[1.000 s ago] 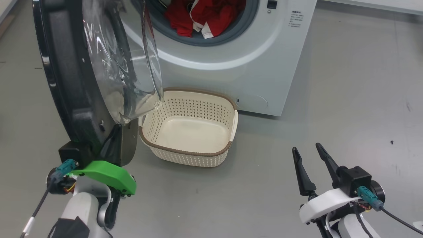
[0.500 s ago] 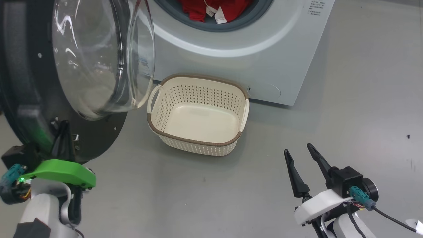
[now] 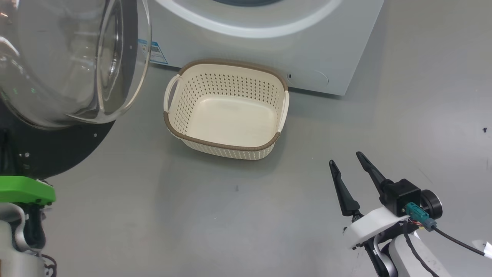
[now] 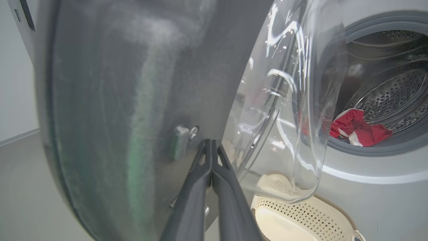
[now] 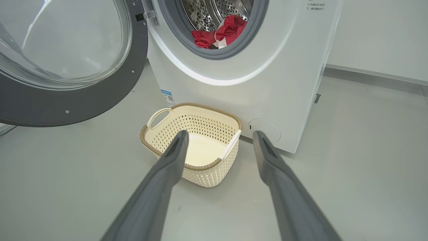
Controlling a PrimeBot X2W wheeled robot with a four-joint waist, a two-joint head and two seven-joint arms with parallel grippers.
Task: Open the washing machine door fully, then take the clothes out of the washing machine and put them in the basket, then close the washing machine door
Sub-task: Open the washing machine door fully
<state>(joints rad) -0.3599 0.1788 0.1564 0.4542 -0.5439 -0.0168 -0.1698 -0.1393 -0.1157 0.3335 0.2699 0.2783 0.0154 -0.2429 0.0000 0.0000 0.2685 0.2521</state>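
Now the left gripper [image 4: 211, 147], fingers pressed together, points at the washing machine door [image 4: 133, 83]; the right gripper [image 5: 220, 134] is spread wide, with the basket [image 5: 144, 133] just ahead.

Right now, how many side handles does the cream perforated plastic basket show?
2. The left handle loops out on the side of the cream perforated plastic basket nearer the round glass door; the right handle lies against the opposite side. None looks hidden.
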